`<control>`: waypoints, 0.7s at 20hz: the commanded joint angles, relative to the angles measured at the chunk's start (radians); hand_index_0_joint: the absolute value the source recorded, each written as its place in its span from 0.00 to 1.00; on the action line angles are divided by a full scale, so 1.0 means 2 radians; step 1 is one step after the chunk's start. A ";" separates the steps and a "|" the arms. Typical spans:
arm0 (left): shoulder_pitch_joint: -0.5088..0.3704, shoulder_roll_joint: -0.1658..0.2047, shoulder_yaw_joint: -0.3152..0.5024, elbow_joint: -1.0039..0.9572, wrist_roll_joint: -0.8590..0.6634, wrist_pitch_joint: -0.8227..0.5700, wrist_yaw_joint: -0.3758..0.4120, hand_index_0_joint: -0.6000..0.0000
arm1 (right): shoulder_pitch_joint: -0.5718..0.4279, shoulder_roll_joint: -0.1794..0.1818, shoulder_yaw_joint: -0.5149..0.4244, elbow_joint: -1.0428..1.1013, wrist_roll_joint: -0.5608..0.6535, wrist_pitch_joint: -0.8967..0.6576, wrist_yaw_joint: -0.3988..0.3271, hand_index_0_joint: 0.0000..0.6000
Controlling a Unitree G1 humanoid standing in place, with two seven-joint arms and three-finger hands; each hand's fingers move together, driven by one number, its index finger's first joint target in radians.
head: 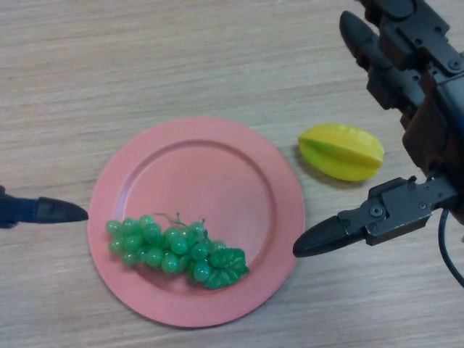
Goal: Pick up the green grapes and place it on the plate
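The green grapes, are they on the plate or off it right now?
On the plate. The green grapes lie across the lower part of the pink plate, inside its rim, with neither hand touching them.

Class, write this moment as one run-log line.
green grapes: on plate | right hand: open, beside star fruit | left hand: at left edge

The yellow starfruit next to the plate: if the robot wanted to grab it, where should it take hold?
Probably across the middle of the starfruit, from above. It lies flat on the table with its long axis running left to right, ridges on top. The open right hand is nearest; thumb and fingers could close on its near and far sides.
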 commanded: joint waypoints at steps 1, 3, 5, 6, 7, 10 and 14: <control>-0.008 0.028 0.047 -0.046 -0.108 0.006 0.039 1.00 | -0.017 0.003 -0.018 -0.024 -0.026 -0.045 0.006 0.00; -0.004 0.041 0.047 -0.054 -0.165 0.049 0.052 1.00 | -0.017 0.006 -0.018 -0.024 -0.029 -0.043 0.007 0.00; -0.005 0.053 0.048 -0.056 -0.198 0.083 0.056 1.00 | -0.015 0.004 -0.021 -0.024 -0.027 -0.047 0.005 0.00; -0.006 0.056 0.047 -0.056 -0.202 0.090 0.059 1.00 | -0.013 0.004 -0.022 -0.024 -0.026 -0.050 0.004 0.00; -0.005 0.059 0.047 -0.060 -0.207 0.103 0.060 1.00 | -0.009 0.003 -0.023 -0.024 -0.025 -0.053 0.002 0.00; -0.002 0.056 0.046 -0.070 -0.199 0.110 0.061 1.00 | -0.005 -0.001 -0.028 -0.024 -0.018 -0.057 0.000 0.00; 0.003 0.046 0.042 -0.083 -0.177 0.102 0.053 1.00 | -0.010 -0.026 -0.034 -0.024 0.013 -0.064 -0.022 0.00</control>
